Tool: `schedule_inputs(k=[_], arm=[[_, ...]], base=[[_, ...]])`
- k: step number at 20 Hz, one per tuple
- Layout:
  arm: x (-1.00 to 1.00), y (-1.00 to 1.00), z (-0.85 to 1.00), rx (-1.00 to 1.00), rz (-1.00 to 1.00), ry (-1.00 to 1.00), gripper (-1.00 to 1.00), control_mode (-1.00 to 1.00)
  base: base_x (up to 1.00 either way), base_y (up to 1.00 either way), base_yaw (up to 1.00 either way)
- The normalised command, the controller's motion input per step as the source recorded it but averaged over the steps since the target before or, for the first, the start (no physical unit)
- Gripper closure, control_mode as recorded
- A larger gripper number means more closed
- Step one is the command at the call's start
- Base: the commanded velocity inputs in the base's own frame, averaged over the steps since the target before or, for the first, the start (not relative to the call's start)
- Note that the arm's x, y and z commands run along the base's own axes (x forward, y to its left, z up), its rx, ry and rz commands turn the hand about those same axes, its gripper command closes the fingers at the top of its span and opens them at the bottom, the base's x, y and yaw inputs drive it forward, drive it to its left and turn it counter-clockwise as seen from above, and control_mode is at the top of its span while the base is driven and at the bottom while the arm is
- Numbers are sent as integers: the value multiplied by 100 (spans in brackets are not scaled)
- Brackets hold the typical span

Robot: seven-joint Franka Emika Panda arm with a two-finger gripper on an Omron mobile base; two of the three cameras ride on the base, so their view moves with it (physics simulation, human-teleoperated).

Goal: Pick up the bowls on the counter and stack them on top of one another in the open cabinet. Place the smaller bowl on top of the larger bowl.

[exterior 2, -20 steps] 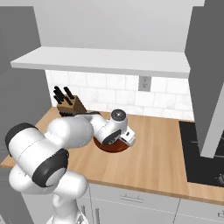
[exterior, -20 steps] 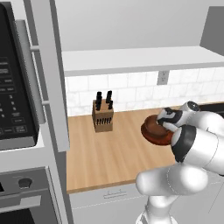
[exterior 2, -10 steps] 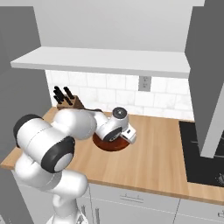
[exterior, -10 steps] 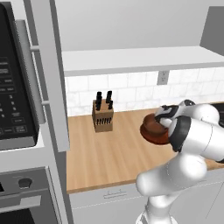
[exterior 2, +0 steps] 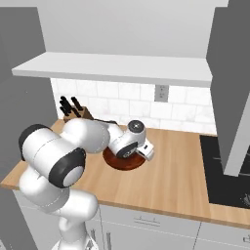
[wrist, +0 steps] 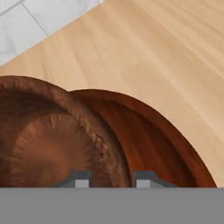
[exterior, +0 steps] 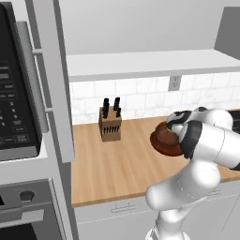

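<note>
Hand view, gripper straddling smaller bowl rim, inside larger bowl

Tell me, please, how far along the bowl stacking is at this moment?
Done: the smaller bowl already sits in the larger bowl, but both are on the counter, not in the open cabinet. In hand: the gripper straddles the smaller bowl's rim; whether it grips cannot be told. Left: getting the stack up into the cabinet.
</note>
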Motion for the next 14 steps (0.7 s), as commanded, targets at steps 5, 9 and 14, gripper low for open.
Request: schedule_inputs(k=[5,9,14], arm=[[-1,0,66,0,-1,-6,-100,-100],[-47,-26,58,6,-13,0,-100,-100],[-86,-32,-3,6,-15,13,-100,-100]], base=[[0,0,0],[0,0,0],[0,0,0]])
